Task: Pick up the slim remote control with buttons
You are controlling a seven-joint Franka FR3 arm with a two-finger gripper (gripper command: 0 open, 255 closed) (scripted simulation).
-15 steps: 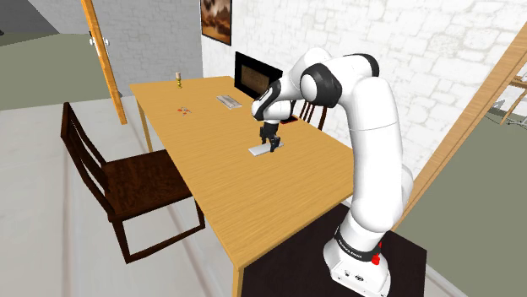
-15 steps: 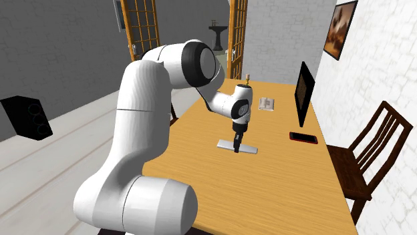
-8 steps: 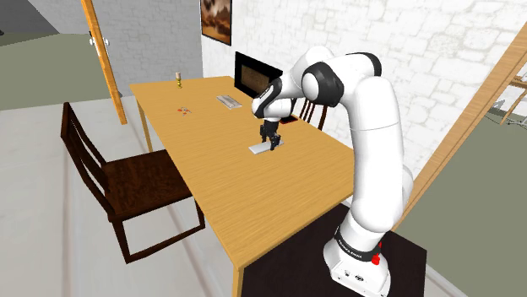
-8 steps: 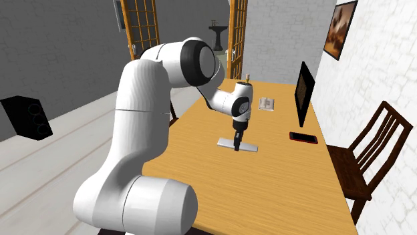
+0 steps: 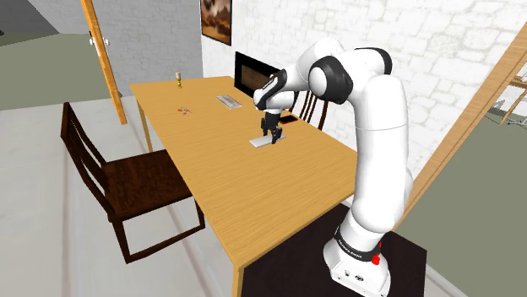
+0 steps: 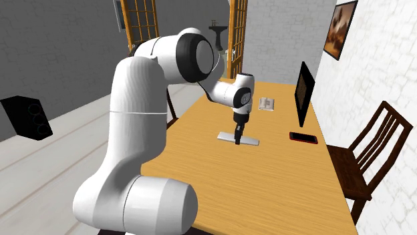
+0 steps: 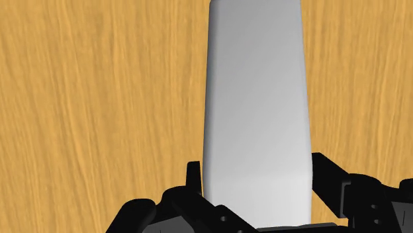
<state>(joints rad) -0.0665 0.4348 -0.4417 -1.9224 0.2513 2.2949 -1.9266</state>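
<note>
The gripper (image 7: 257,173) pinches the remote control (image 7: 257,99), drawn plain grey-white, with one finger against each long edge. The remote's near end is hidden behind the hand and its far end is cut off. Whether it clears the table (image 5: 211,173) cannot be told. The arm arches over from the stand, wrist pointing straight down at mid-table. Beyond stands a monitor (image 6: 304,93).

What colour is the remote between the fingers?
The remote is plain whitish grey, unpatterned; the wrist view shows it best.
</note>
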